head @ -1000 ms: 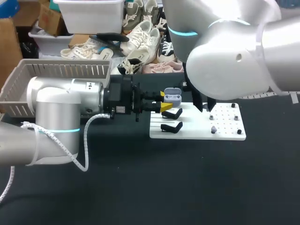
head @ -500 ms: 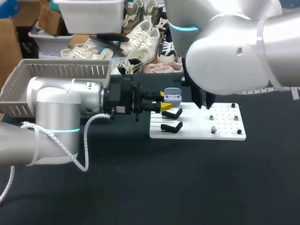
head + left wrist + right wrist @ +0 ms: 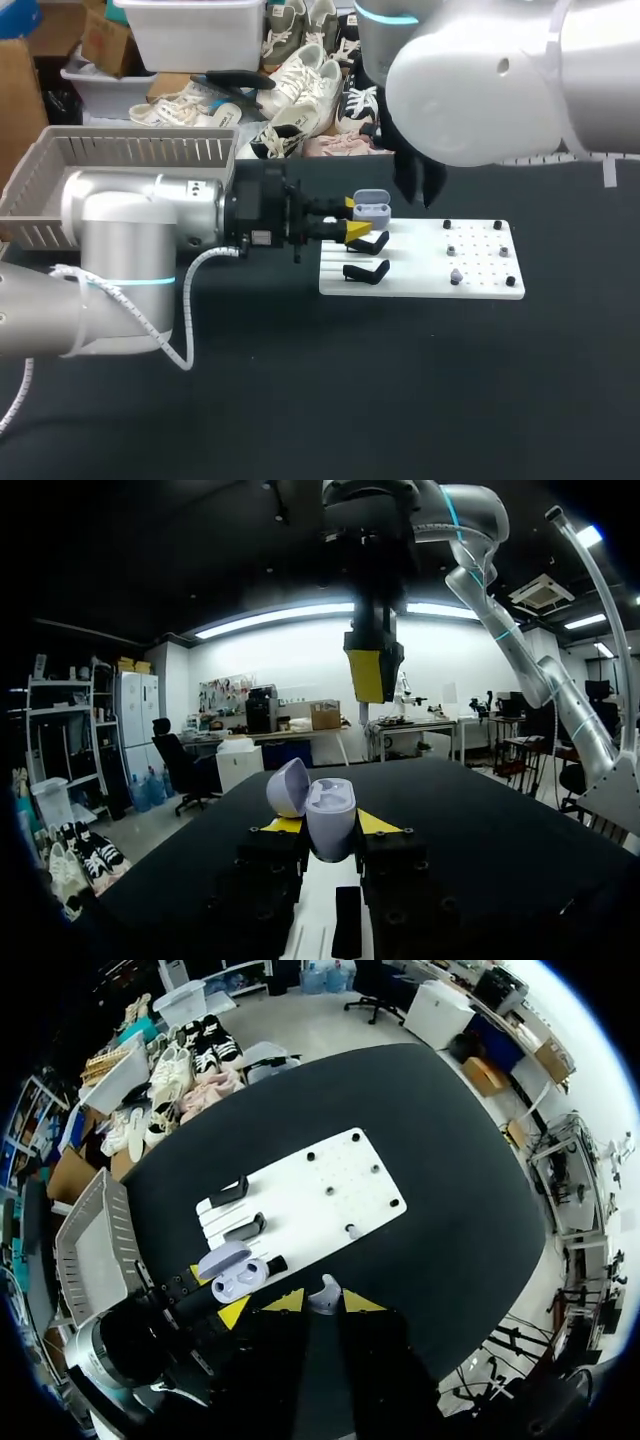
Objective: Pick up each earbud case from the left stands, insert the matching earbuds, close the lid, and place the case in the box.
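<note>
The left gripper [image 3: 356, 220], yellow tips pressed to both sides, grasps a smooth, rounded lavender earbud case [image 3: 371, 209] with its hinged lid [image 3: 288, 787] tipped open, held over the left end of a flat white board [image 3: 480, 285] dotted with holes, just beside two black hooked stands [image 3: 366, 270] on the matte black table [image 3: 300, 400]. The right gripper [image 3: 323, 1303] hangs high above the case, its fingers pinched on a small pale earbud [image 3: 323, 1292]. A slatted grey plastic box [image 3: 130, 150] sits at the table's far left, behind the left arm.
</note>
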Controlling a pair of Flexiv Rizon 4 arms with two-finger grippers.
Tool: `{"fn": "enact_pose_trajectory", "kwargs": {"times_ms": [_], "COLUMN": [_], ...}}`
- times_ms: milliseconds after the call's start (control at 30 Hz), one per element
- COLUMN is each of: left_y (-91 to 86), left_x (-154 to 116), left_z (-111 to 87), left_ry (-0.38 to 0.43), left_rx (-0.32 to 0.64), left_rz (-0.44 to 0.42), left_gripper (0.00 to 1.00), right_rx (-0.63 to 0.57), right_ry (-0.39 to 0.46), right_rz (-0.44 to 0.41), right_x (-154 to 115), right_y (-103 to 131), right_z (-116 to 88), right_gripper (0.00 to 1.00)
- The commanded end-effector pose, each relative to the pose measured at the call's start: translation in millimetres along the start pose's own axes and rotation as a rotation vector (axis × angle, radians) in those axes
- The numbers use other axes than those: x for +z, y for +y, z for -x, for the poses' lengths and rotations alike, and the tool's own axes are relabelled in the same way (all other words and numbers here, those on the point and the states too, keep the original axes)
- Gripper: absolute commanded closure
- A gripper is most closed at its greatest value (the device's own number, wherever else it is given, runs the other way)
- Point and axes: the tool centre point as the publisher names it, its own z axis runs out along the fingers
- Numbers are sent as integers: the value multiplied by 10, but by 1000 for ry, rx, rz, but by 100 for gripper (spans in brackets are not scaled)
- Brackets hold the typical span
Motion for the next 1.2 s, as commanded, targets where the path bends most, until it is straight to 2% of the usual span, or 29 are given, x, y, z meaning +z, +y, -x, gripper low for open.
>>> {"fn": "enact_pose_trajectory", "kwargs": {"times_ms": [33,267,1000,1200], "left_y": [-39,-54,-59,-59], "left_x": [48,110,121,121], "left_z": [8,23,21,21], "left_ry": [-1,-7,-8,-8], "left_rx": [4,5,3,3], "left_rz": [15,6,4,4], "left_gripper": [100,100,100,100], "right_rx": [1,-43,-23,-12], "right_ry": [-6,-14,-12,-26], "right_rz": [22,59,91,120], "right_x": [-21,26,41,26], "right_y": [49,115,150,234], "right_z": [-46,-143,-140,-143], "right_gripper": [100,100,100,100]}}
